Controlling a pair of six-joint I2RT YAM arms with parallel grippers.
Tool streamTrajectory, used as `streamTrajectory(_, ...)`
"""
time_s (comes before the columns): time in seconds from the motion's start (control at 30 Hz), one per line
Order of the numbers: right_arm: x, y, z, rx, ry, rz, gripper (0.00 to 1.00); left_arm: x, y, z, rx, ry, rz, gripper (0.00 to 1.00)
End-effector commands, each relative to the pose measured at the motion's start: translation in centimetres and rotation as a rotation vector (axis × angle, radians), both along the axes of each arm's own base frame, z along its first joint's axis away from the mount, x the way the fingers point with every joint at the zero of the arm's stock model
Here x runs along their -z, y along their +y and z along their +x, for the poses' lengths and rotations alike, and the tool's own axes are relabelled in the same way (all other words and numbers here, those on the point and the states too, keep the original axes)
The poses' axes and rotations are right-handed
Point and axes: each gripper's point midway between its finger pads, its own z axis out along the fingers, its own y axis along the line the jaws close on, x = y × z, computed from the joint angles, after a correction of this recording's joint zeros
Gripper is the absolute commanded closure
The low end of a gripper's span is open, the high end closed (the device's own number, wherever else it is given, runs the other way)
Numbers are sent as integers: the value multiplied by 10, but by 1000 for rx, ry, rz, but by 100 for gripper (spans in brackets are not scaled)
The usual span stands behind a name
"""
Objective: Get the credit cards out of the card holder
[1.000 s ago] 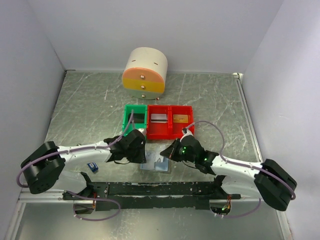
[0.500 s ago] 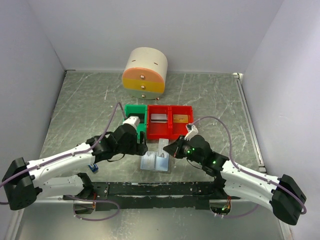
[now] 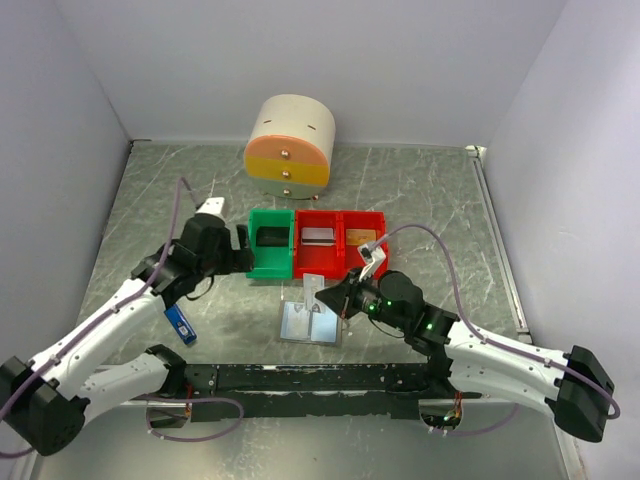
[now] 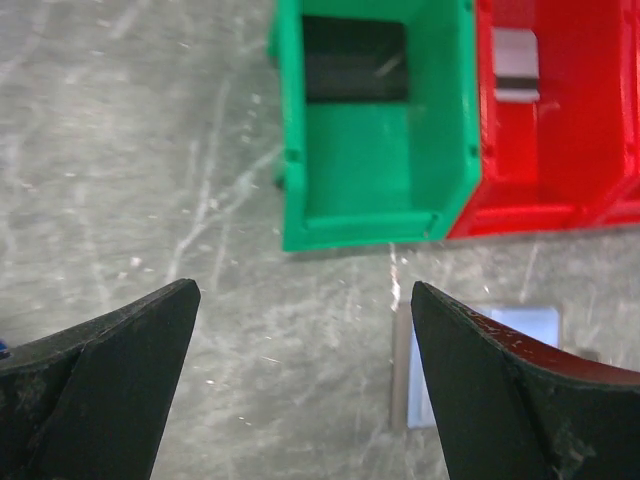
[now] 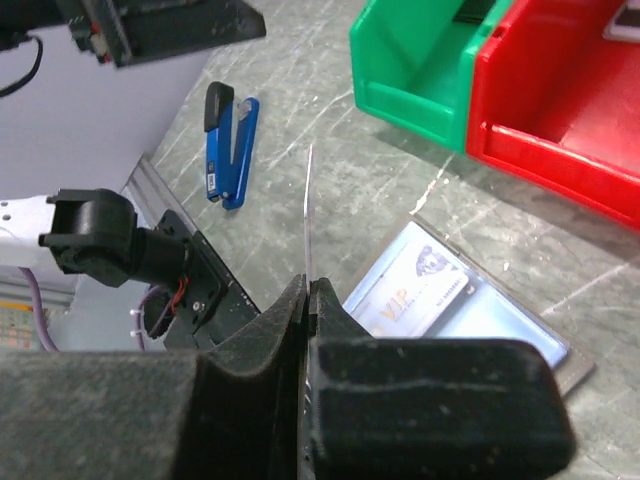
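The card holder (image 3: 310,324) lies open on the table in front of the bins, and a pale VIP credit card (image 5: 432,288) shows in its pocket (image 5: 500,325). My right gripper (image 3: 330,299) (image 5: 308,286) hovers over the holder's right side, shut on a thin pale credit card (image 3: 314,287) (image 5: 308,215) that stands upright and is seen edge-on. My left gripper (image 3: 238,250) (image 4: 305,295) is open and empty above the table, left of the green bin (image 4: 375,150). The holder's left edge (image 4: 400,365) shows by its right finger.
A black card (image 3: 272,237) lies in the green bin (image 3: 256,268). The red bins (image 3: 340,266) hold a silver card (image 3: 318,237) and a gold card (image 3: 361,237). A blue-and-black stapler (image 3: 178,320) lies at the left. A round drawer unit (image 3: 290,145) stands at the back.
My left gripper opened and drew back left and away from the card holder to beside the green bin. My right gripper lifted its card up above the holder.
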Motion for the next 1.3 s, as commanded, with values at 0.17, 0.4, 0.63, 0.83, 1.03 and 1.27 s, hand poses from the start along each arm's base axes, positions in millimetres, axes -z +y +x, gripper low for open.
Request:
streamTrajectory(0.17,-35,-15,28,41,-359,-239,100,-24,79,22,-201,-76,129,0)
streamTrajectory(0.4,-38,-36,61,87,-515,-584,100,-23,86,22,-221,-91,156,0)
streamTrajectory(0.63,-41,-63,94,241,-570,-817,100,-31,90,28,-226,-109,196,0)
streamTrajectory(0.83,-42,-84,142,281,-385,-715,100,-19,97,28,-281,-83,208,0)
streamTrajectory(1.03,-53,-55,158,165,-399,-561,100,-26,105,29,-316,-117,232,0)
streamTrajectory(1.27,-42,-3,153,-48,-650,-781,100,-33,112,28,-347,-144,242,0)
